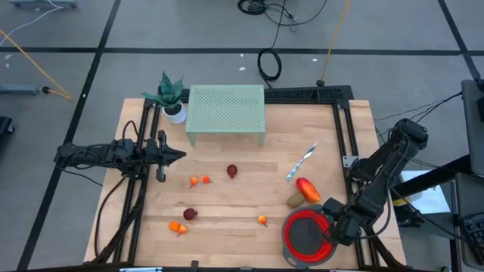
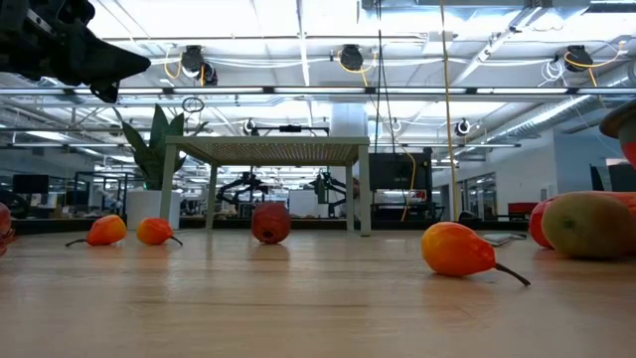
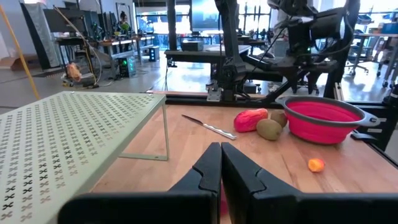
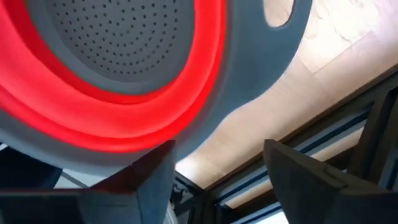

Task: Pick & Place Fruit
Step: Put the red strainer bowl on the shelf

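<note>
Small toy fruits lie scattered on the wooden table (image 1: 227, 204): two tiny orange pieces (image 1: 199, 180), two more (image 1: 176, 227) (image 1: 262, 221), one alone, two dark red round ones (image 1: 232, 171) (image 1: 190, 214), a red-orange oval (image 1: 308, 189) and a brownish-green oval (image 1: 295, 200). The red bowl with grey rim (image 1: 308, 236) stands at the near right. My right gripper (image 1: 333, 227) (image 4: 217, 180) is open at the bowl's right rim, pointing steeply down. My left gripper (image 1: 178, 156) (image 3: 221, 168) is shut and level above the table's left side, holding nothing. My right gripper stands open beside the bowl's grey rim (image 4: 249, 99). One finger (image 4: 155, 180) shows against the rim's underside, the other (image 4: 305, 174) is clear over the table's edge. Whether the first finger touches the bowl, I cannot tell.
A pale green perforated rack (image 1: 227, 109) stands at the far middle, with a potted plant (image 1: 172, 98) to its left. A slim blue-and-white stick (image 1: 301, 162) lies right of centre. Black frame rails (image 1: 344, 143) run along the table's sides.
</note>
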You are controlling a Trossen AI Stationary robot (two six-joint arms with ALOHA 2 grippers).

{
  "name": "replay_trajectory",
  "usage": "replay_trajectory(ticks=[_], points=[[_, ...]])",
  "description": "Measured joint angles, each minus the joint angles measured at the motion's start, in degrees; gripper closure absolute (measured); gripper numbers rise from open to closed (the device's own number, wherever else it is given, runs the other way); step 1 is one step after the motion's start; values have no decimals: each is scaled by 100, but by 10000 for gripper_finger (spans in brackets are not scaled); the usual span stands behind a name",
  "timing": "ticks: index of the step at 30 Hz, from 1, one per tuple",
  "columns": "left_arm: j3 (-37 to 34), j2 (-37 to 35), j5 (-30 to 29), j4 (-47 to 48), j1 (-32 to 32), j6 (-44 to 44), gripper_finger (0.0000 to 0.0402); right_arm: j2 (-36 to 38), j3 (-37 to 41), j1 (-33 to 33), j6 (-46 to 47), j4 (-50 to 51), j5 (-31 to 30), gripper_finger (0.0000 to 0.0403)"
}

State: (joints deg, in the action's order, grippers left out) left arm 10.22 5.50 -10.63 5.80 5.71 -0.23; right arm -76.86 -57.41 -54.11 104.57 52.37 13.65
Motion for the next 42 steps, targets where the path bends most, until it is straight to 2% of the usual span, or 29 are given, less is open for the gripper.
replay_trajectory(ticks=[7, 16, 22, 32, 38, 42], points=[[2, 0, 0, 1, -1, 0, 392, 0, 354, 0, 387, -661, -24, 141], [-1, 1, 0, 0, -2, 0, 392, 0, 927, 1, 399, -1623, -32, 169], [-1, 0, 0, 0, -2, 0, 392, 0, 1154, 2, 528, -1804, -33, 229], [2, 0, 0, 0, -2, 0, 392, 8, 1177, 4, 543, -1828, -86, 384], [0, 0, -1, 0, -2, 0, 392, 88, 1172, 9, 641, -1869, -94, 389], [1, 0, -2, -2, -2, 0, 392, 382, 1183, 0, 521, -2053, -537, 395]])
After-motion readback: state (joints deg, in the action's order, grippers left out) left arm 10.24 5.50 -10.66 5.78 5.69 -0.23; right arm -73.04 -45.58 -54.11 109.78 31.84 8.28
